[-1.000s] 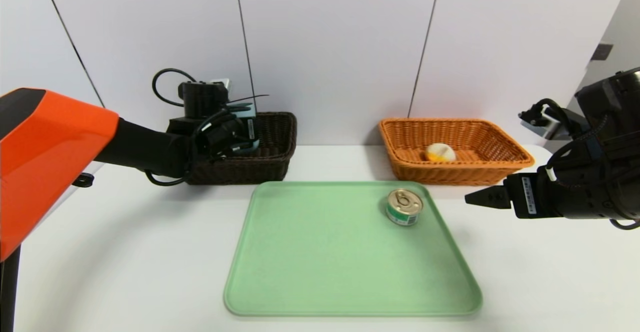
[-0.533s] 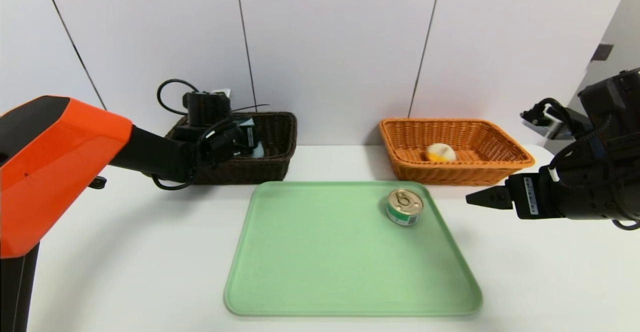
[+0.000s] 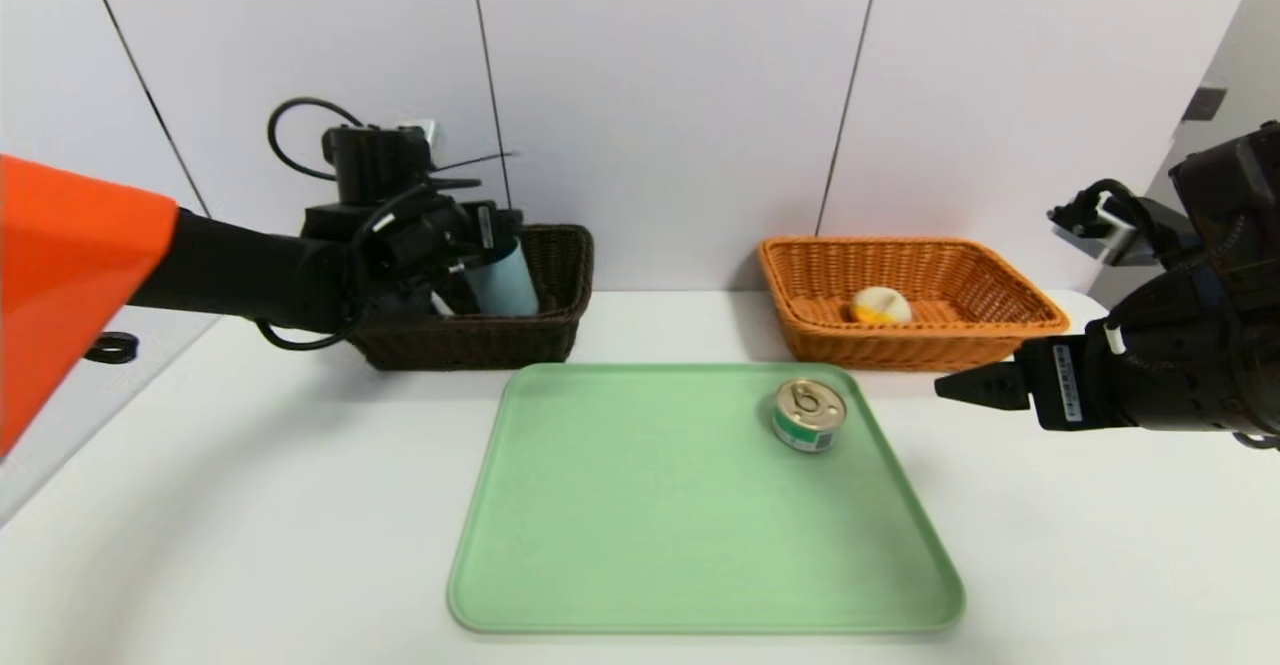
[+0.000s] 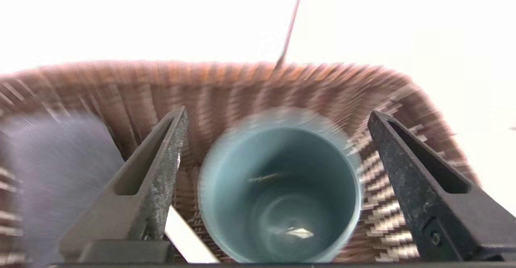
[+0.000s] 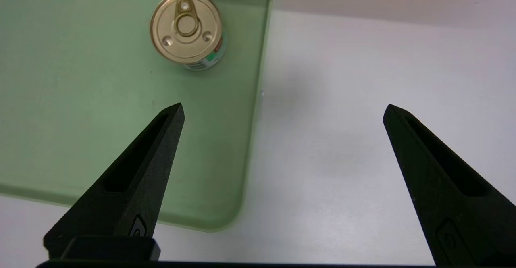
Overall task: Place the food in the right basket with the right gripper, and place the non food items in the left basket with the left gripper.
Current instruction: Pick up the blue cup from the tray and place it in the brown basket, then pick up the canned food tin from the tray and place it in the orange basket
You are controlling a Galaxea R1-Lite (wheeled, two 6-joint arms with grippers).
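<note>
A light blue cup (image 3: 503, 281) stands tilted inside the dark brown left basket (image 3: 545, 330). My left gripper (image 3: 478, 228) hovers just above it. In the left wrist view the cup (image 4: 282, 187) shows mouth-up between the spread fingers (image 4: 161, 167), with a gap on each side, so the left gripper (image 4: 276, 113) is open and holds nothing. A gold-lidded can (image 3: 809, 413) stands on the green tray (image 3: 650, 515) near its far right corner. My right gripper (image 3: 965, 390) is open, right of the tray; the can (image 5: 186, 27) lies ahead of it.
The orange right basket (image 3: 1035, 310) holds a yellow-white food item (image 3: 880, 305). A grey object (image 4: 52, 167) and a white strip (image 4: 189, 244) lie in the left basket (image 4: 242, 86) beside the cup. Both baskets stand against the back wall behind the tray.
My left gripper has opened, let go of the blue cup in the left basket and lifted off it. The right arm has hardly moved.
</note>
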